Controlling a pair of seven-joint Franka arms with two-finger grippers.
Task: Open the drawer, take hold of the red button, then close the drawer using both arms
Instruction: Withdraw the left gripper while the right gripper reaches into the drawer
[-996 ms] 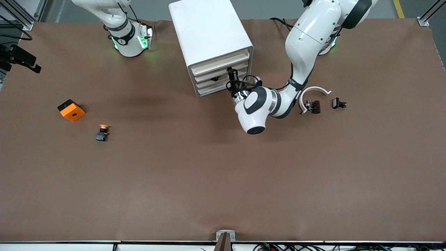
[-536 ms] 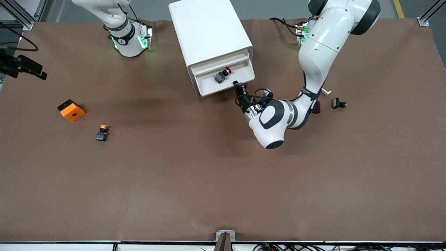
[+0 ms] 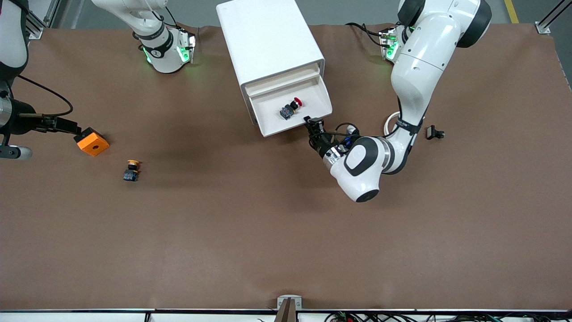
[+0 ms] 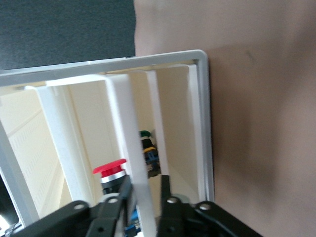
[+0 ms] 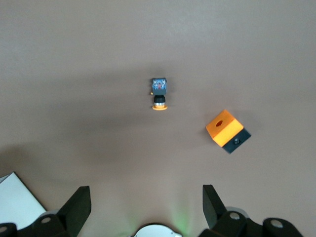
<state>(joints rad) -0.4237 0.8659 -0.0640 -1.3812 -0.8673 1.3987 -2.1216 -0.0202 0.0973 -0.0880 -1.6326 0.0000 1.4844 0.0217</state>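
We see the drawer (image 3: 292, 112) pulled out with the button (image 3: 290, 108) lying in it, our left end effector (image 3: 312, 122) clamped on its front, while our right end effector (image 5: 143, 202) hangs spread apart above the table (image 3: 268, 232).

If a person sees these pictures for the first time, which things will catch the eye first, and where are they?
The white cabinet stands between the arms' bases, its drawer pulled out toward the front camera. Inside lies the button with a red cap. The left claw is shut on the drawer's front, while the right claw hangs open over the right arm's end, near an orange cube.
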